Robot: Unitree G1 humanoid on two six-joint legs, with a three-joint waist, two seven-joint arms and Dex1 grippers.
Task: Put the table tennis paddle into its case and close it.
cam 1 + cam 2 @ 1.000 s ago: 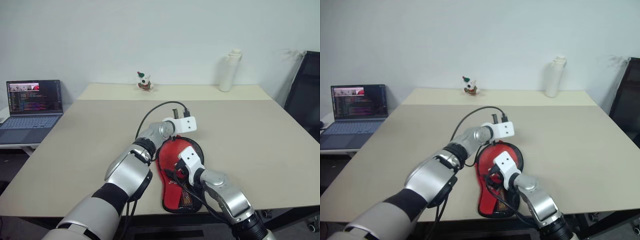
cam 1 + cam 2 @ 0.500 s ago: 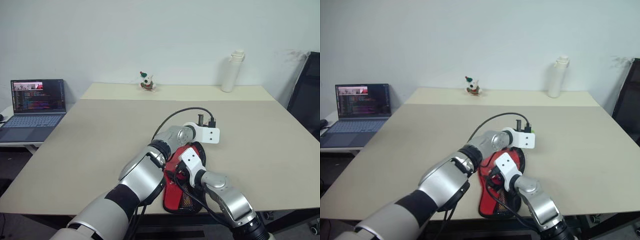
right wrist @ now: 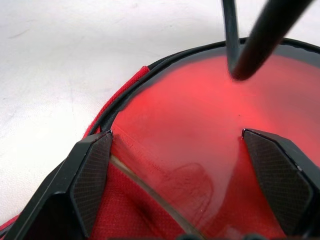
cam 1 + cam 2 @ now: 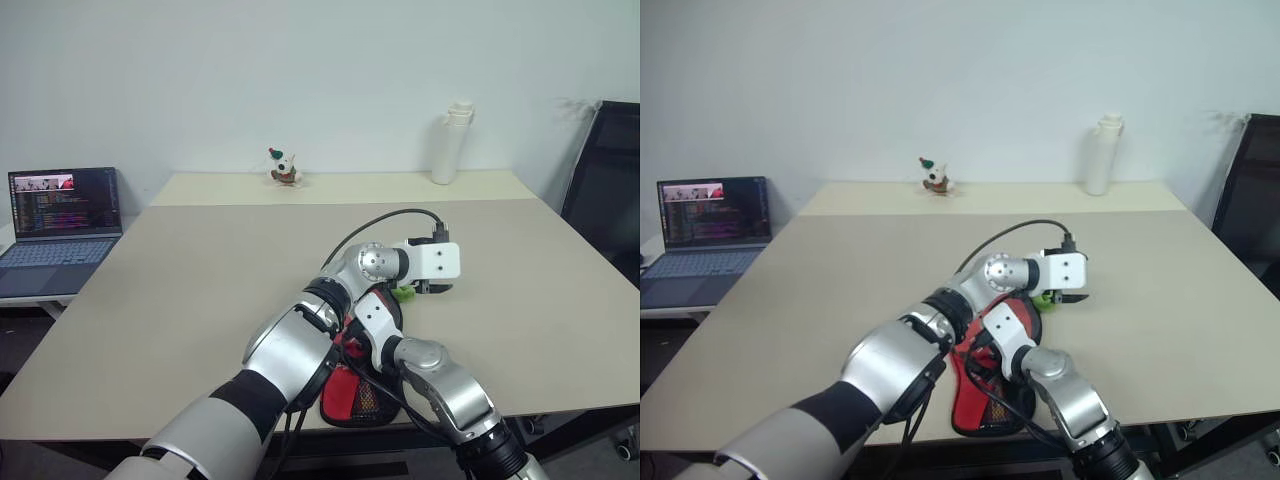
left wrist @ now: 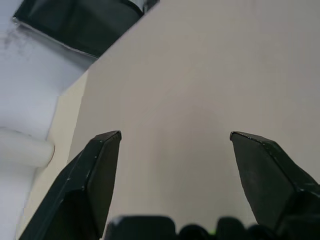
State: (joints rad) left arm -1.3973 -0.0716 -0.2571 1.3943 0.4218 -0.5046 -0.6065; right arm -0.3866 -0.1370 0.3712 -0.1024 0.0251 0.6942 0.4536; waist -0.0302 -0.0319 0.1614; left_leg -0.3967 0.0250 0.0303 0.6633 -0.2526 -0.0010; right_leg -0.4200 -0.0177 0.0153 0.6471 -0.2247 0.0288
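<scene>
Between the right gripper's (image 3: 175, 190) spread black fingers lies the soft red zip case (image 3: 165, 200), the round red-rubber paddle (image 3: 210, 130) seated inside. Beyond it, the left gripper (image 5: 175, 150) is held apart over the bare beige table (image 5: 200, 75). Limp fabric is judged best pinched at its black edge.

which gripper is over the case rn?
The right gripper: jaws open over the red case. The left gripper is open over bare table.
</scene>
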